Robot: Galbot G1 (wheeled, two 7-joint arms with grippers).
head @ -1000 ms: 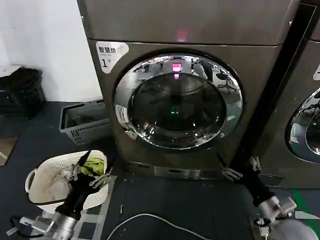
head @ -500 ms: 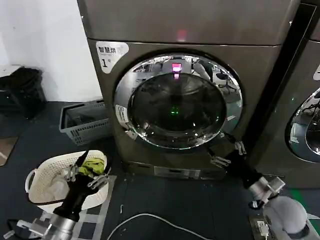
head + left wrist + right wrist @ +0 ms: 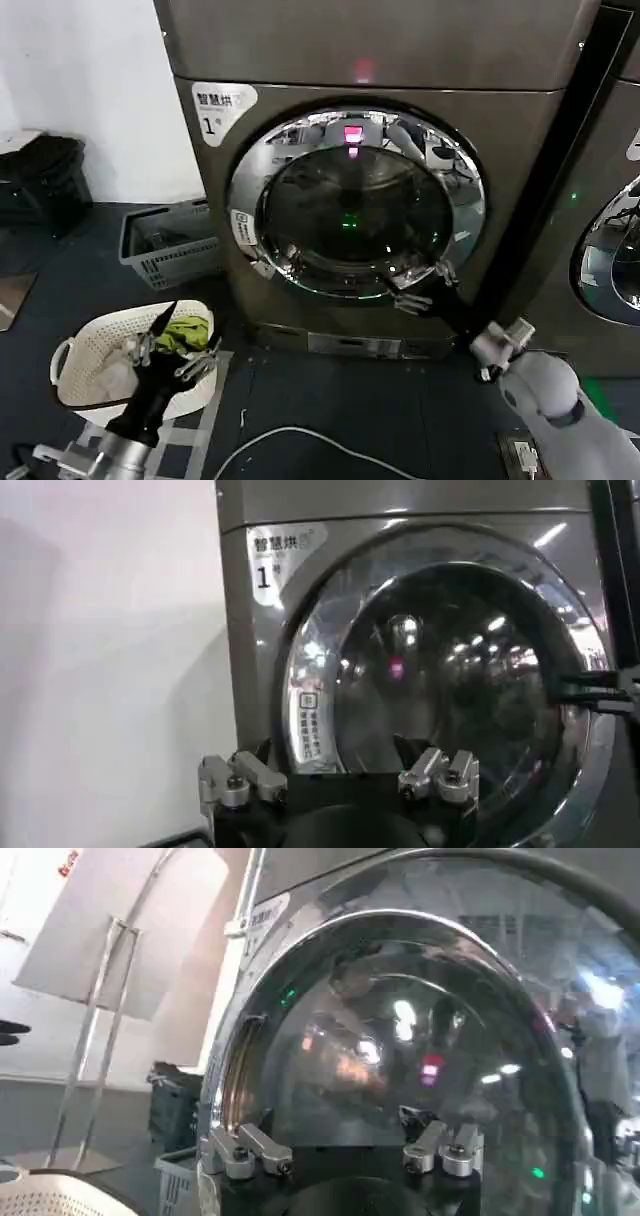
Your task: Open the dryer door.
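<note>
The bronze-grey dryer (image 3: 400,50) carries a white label marked "1". Its dryer door (image 3: 350,200), a chrome rim around dark glass, lies shut flush against the front. My right gripper (image 3: 425,285) is open at the door's lower right rim, close to the chrome. Seen from the right wrist, the door (image 3: 400,1038) looms just beyond the spread gripper (image 3: 345,1148). My left gripper (image 3: 170,350) hangs open and low over a white basket, well away from the door. In the left wrist view the gripper (image 3: 340,780) faces the door (image 3: 450,680) from a distance.
A white basket (image 3: 90,345) with a yellow-green cloth stands on the floor at the left. Behind it sits a grey crate (image 3: 165,240). A second machine (image 3: 600,250) stands to the right. A white cable (image 3: 300,435) lies on the dark floor.
My right gripper has risen from near the floor and moved left to the door's lower right rim. The left arm has barely moved. The door has stayed shut.
</note>
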